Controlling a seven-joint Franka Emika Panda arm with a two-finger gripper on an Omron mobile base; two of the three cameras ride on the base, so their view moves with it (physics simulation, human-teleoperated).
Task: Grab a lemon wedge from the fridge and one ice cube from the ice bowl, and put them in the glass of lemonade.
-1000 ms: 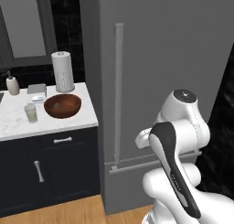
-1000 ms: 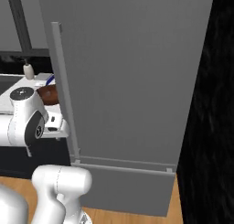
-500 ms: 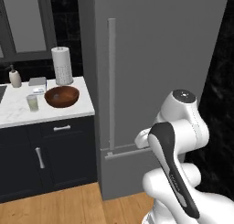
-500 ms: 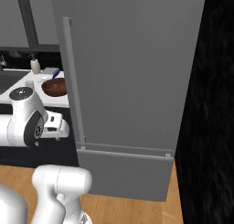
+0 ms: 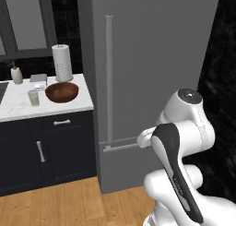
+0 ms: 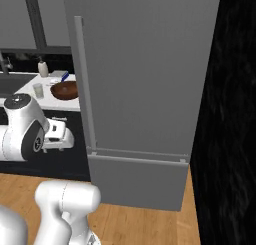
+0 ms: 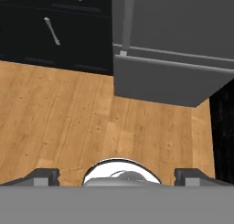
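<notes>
The fridge (image 5: 152,59) (image 6: 145,74) stands shut, a tall grey body with a long vertical bar handle (image 5: 109,77); its lower drawer front (image 7: 169,81) shows in the hand view. The lemon wedge is hidden behind the door. On the white counter to the left sit the reddish-brown ice bowl (image 5: 61,92) (image 6: 64,90) and the glass of lemonade (image 5: 33,97) (image 6: 38,90). I cannot make out the ice cube in the bowl. My gripper (image 7: 116,176) is open and empty, pointing down at the wooden floor in front of the fridge, well away from the counter.
A paper towel roll (image 5: 61,62) and a cream soap bottle (image 5: 16,75) stand behind the bowl. Dark drawer cabinets (image 5: 50,146) sit under the counter, with a sink (image 6: 12,81) at the far left. A black wall (image 6: 230,114) flanks the fridge's right side.
The whole picture has shifted: the base has driven back from the fridge, bringing more of the counter into view. The arm keeps its folded pose and the gripper stays open.
</notes>
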